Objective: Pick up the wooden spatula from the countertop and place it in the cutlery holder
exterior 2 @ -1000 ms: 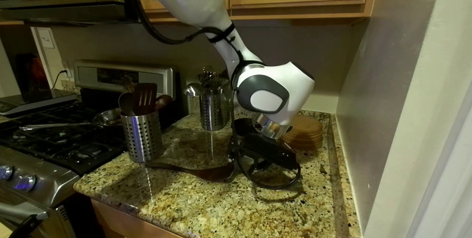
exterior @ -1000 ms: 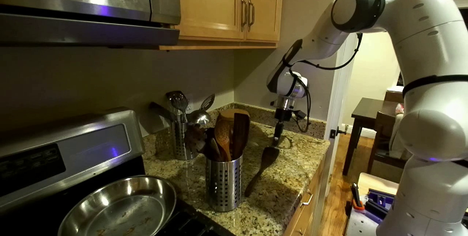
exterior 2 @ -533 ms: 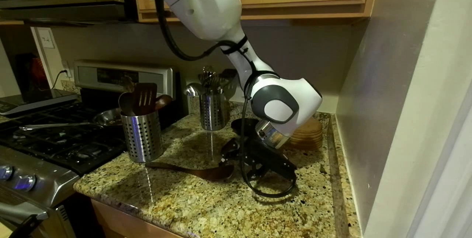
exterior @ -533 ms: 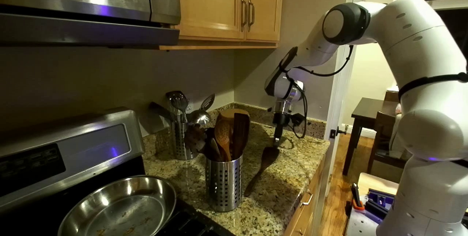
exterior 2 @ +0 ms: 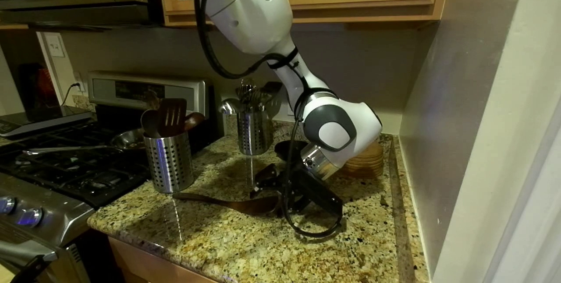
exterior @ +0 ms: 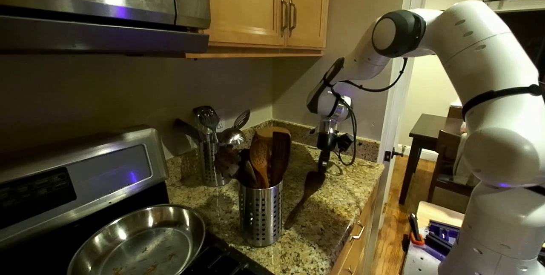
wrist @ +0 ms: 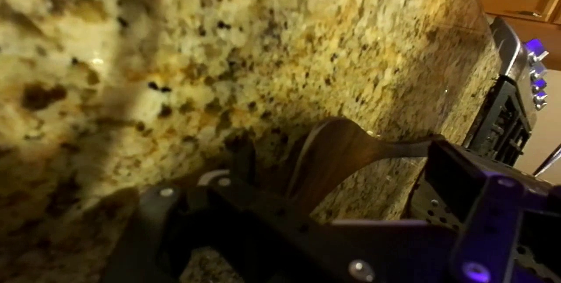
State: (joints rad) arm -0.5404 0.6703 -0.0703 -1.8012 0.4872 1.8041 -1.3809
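Wooden spatula [exterior 2: 245, 206] into cutlery holder [exterior 2: 170, 164]: of that whole job, I judge only the approach is done. The spatula lies flat on the countertop [exterior 2: 263, 252], handle end just beside the holder, head pointing away from it. My gripper [exterior: 322, 167] is low at that head, the end well apart from the holder. My jaws stand spread, pinching nothing that I can see; in the wrist view the head shows between them, though it is dark down there and I can't swear whether either side touches it. What remains, as I read it: close, lift, carry across to the holder, tip upright, lower in, let go.

Now my count, biggest first, all placed from the holder. One countertop under it. One stove top [exterior 2: 65, 164] beside it, with one pan [exterior: 140, 241] on that. One stack of round wooden boards [exterior 2: 363, 162], well apart from it, past the spatula's head. One spatula lying loose beside it. Two perforated metal cylinders: the holder itself and one ladle container [exterior 2: 253, 136] standing apart from it. One dark bowl [exterior 2: 282, 149], also well apart from the holder. At least three metal utensils [exterior: 232, 136] in the ladle container; at least three wooden utensils [exterior: 259, 158] in the holder. Two fingers [wrist: 449, 173], mine.
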